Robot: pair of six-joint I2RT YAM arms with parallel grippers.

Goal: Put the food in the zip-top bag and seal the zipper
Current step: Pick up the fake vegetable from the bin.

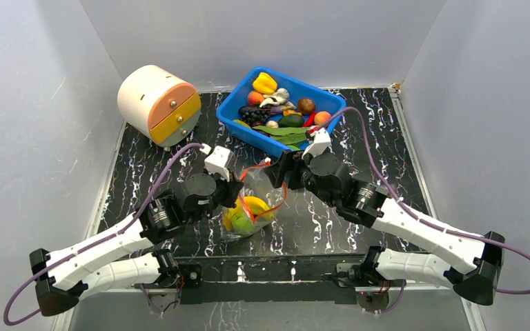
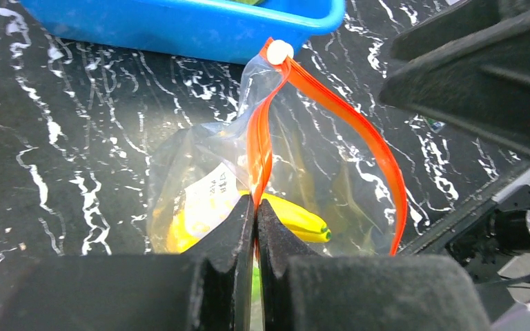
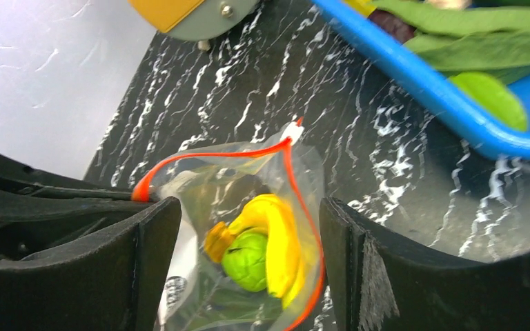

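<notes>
The clear zip-top bag (image 1: 252,210) hangs from my left gripper between my arms with its mouth open. A yellow banana (image 3: 279,231) and a green lime (image 3: 246,261) are inside it. The orange-red zipper (image 2: 359,127) loops around the mouth, with a white slider (image 2: 279,52) at its far end. My left gripper (image 2: 255,207) is shut on the zipper strip at the bag's near edge; it also shows in the top view (image 1: 239,196). My right gripper (image 3: 248,241) is open and empty, above the bag's mouth, jaws to either side; in the top view (image 1: 276,172) it is right of the left gripper.
A blue bin (image 1: 238,114) stands just behind the bag with more toy food, including long green leaves (image 1: 283,132), a peach (image 1: 322,118) and a yellow pepper (image 1: 264,83). A round cream drawer unit (image 1: 159,103) stands at the back left. Grey walls enclose the table.
</notes>
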